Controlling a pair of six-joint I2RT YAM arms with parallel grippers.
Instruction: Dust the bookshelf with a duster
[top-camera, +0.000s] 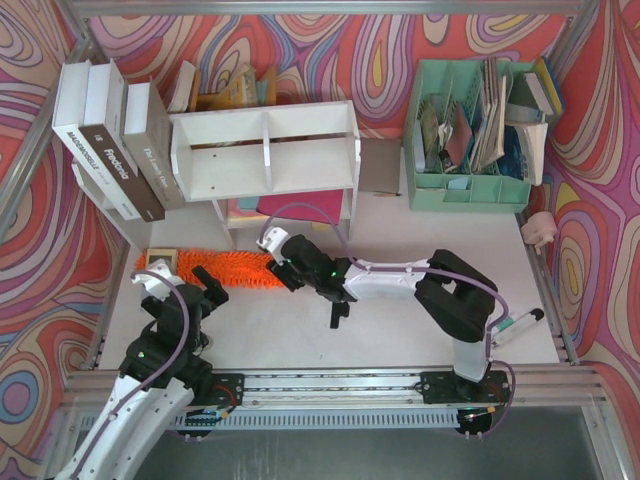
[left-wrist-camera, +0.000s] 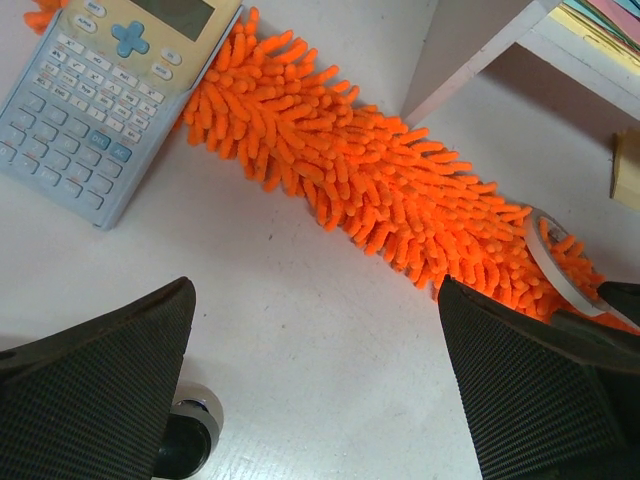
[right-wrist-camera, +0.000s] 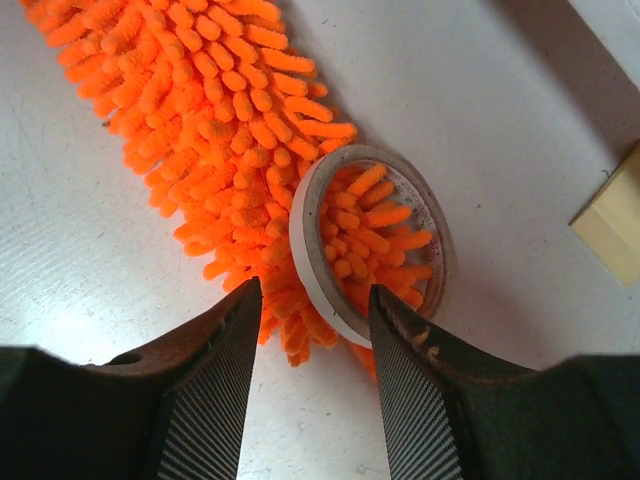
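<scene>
Right end effector (right-wrist-camera: 315, 295) hovering, fingers apart, straddling duster (right-wrist-camera: 210, 130) end and tape ring (right-wrist-camera: 303, 240) sitting on it, lower centre of right wrist view. Left end effector (left-wrist-camera: 315, 300) gaping wide over tabletop (left-wrist-camera: 330, 420), gripping nothing. Duster lying flat, centre-left in top view, just below bookshelf (top-camera: 265, 150). Calculator (left-wrist-camera: 100, 90) overlapping duster's upper-left end.

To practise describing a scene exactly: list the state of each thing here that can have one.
duster: lying flat, unheld
tape ring: tilted on the duster's end
calculator: face up, edge on the duster
bookshelf: upright, top compartments look empty
left gripper: open, holding nothing
right gripper: open, either side of the tape ring
</scene>
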